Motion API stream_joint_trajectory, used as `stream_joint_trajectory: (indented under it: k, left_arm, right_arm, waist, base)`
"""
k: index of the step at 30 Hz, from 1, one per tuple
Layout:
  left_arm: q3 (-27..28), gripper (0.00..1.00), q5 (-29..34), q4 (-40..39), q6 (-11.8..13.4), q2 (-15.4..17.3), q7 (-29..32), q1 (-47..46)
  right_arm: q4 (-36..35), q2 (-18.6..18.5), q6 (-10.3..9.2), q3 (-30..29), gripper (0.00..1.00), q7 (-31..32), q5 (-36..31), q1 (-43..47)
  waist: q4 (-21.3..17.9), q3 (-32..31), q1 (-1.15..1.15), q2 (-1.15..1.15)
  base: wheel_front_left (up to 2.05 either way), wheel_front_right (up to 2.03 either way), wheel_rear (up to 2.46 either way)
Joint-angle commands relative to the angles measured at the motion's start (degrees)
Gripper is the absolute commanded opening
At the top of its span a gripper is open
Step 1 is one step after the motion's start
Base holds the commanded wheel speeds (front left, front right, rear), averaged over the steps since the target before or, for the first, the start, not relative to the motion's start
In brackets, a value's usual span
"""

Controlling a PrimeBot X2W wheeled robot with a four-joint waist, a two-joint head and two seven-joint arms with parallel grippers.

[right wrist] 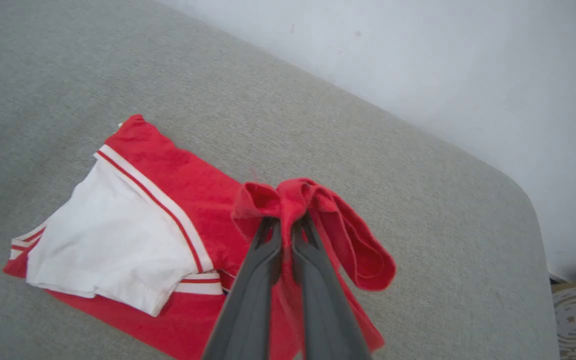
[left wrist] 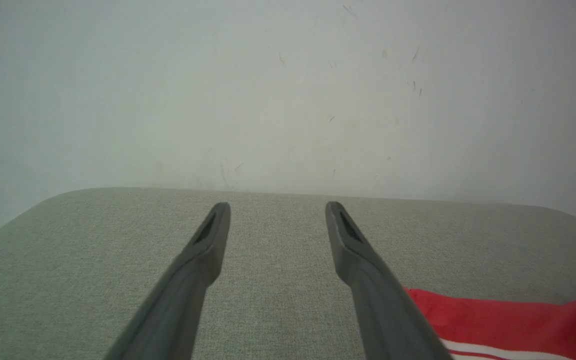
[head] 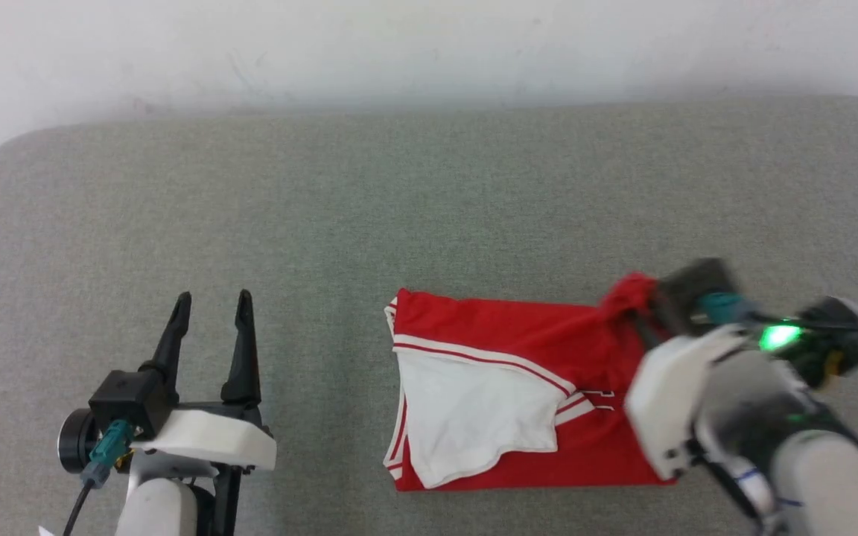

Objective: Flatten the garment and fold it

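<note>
Garment (head: pixel 518 335) on grey surface (head: pixel 399 186), red edge in the tight right fingers (right wrist: pixel 255 290); left fingers (head: pixel 244 350) wide, empty.

One garment (head: pixel 503 327), with one white sleeve (head: pixel 474 402) showing, and one grey padded table (head: pixel 429 186). Two grippers, the left gripper (head: pixel 214 298) and the right gripper (right wrist: pixel 288 222), each with two dark fingers (left wrist: pixel 198 265).
</note>
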Motion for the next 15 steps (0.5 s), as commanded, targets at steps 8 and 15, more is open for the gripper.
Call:
stream_joint_trajectory:
  k: [8,15]
  left_arm:
    - [-1.48,1.0,-0.11,0.6,-0.85,-0.56,-0.27,-1.87]
    - [-1.72,1.0,-0.54,1.0,-1.07,-0.75,-0.27,-3.2]
  right_arm:
    - [11.36,2.3,-0.11,16.64,0.0,-2.51,3.34,-8.89]
    - [25.62,5.05,-0.11,22.46,0.0,-5.57,5.45,-14.23]
  waist:
    - [2.56,2.21,0.0,0.0]
    - [4.59,4.29,0.0,0.0]
  base:
    - [0.0,0.0,0.0]
    - [0.0,0.0,0.0]
